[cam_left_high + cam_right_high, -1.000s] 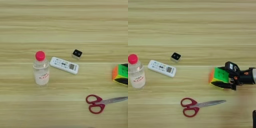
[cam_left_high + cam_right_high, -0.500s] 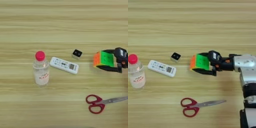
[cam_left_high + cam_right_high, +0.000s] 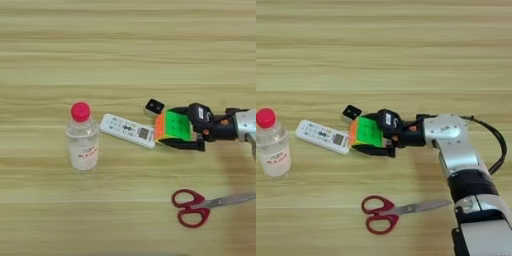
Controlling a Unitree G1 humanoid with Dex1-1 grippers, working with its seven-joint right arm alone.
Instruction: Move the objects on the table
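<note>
My right gripper (image 3: pixel 179 128) is shut on the multicoloured puzzle cube (image 3: pixel 173 126), green face up and orange face to the left, right beside the right end of the slim white remote (image 3: pixel 128 131). The tiny white block with a black face (image 3: pixel 154 107) lies just above and left of the cube. The clear bottle with the red cap (image 3: pixel 82 137) stands upright left of the remote. In the right eye view the cube (image 3: pixel 366 131) is held at the end of the silver forearm (image 3: pixel 448 134). All rest on the light wooden table (image 3: pixel 125 50).
Red-handled scissors (image 3: pixel 202 206) lie near the front right, blades pointing right, below the arm. In the right eye view the scissors (image 3: pixel 393 213) sit just left of the forearm's lower segments.
The gripper has carried the cube leftward from the right edge to beside the remote and small block. The bottle, remote, block and scissors have not moved.
</note>
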